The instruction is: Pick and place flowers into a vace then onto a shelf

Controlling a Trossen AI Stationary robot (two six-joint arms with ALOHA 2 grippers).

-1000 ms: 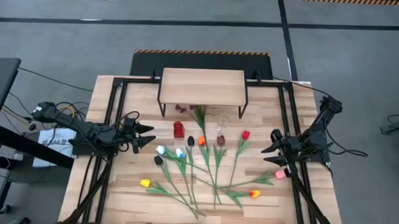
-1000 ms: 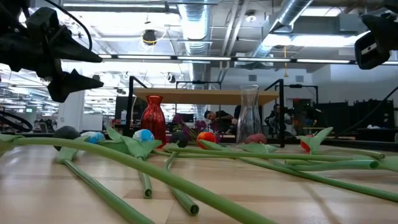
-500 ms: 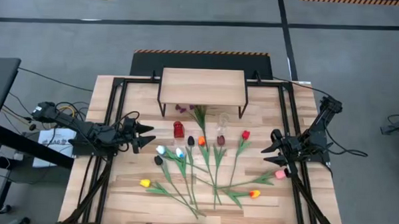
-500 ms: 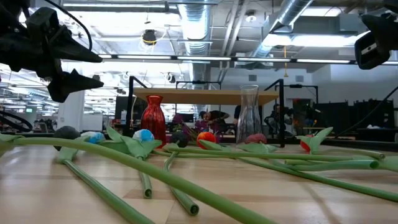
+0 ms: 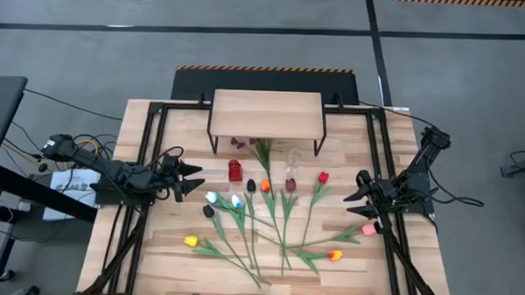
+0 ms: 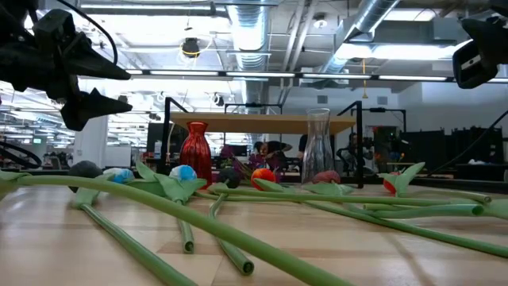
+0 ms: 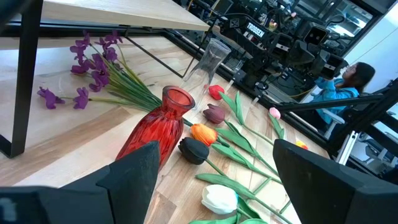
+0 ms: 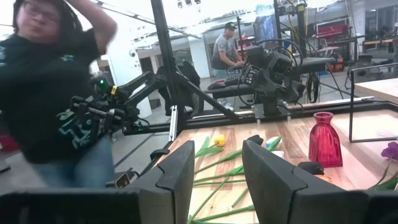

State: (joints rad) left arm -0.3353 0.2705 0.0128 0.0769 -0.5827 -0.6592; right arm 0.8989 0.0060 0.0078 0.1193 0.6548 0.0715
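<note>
I see left gripper (image 5: 191,180) spread wide, empty, beside the red vase (image 5: 235,171); right gripper (image 5: 359,196) part-open, empty, above the flowers (image 5: 269,219).

1. Grey concrete floor (image 5: 249,42) surrounds the light plank tabletop (image 5: 154,258), crossed by dark tape lines.
2. Exposed silver ceiling ducts (image 6: 262,24) and bright strip lights (image 6: 206,73) run overhead.
3. A person in a dark T-shirt (image 8: 59,93) stands close by; another in a teal top (image 7: 339,87) sits at a workstation.
</note>
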